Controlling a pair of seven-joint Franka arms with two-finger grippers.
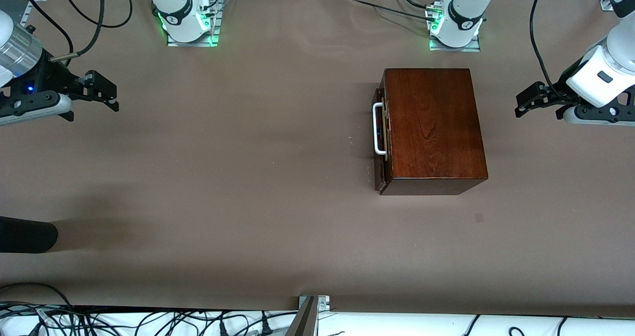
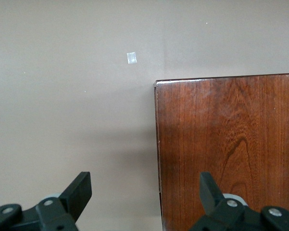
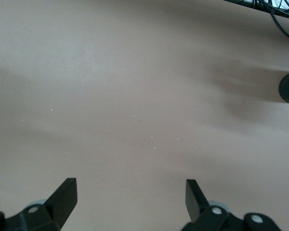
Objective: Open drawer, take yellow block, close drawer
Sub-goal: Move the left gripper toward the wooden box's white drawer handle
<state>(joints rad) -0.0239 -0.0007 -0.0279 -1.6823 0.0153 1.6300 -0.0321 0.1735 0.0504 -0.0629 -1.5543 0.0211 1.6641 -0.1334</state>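
Since the drawer (image 1: 381, 137) sits shut in the glossy dark-brown box (image 1: 430, 127), right of centre in the front view, with only a thin gap at its dark front and its white bar handle (image 1: 378, 129) untouched, we judge the task hardly begun: opening, taking and closing all remain. We cannot see the yellow block in any view; we assume it lies inside the drawer, though nothing here shows it. Our left gripper (image 1: 535, 102) hangs at the right edge of the front view, above the brown table cover (image 1: 238, 177) just off the box's end toward the left arm, its black fingers spread wide with nothing between them; in the left wrist view the two fingers (image 2: 79, 191) stand at the lower corners of the frame, one over bare cover and one over the box lid (image 2: 226, 149), touching neither. Our right gripper (image 1: 101, 92) hangs at the left edge of the front view, well apart from the box, fingers equally released and empty; the right wrist view shows them at the bottom of the frame over bare cover. A dark rounded object (image 1: 27, 234) pokes in at the lower left edge of the front view, and we cannot tell what it is. By our reading the handle faces the right arm's end of the table, so that arm seems better placed for the pull, while the left arm waits beside the box.
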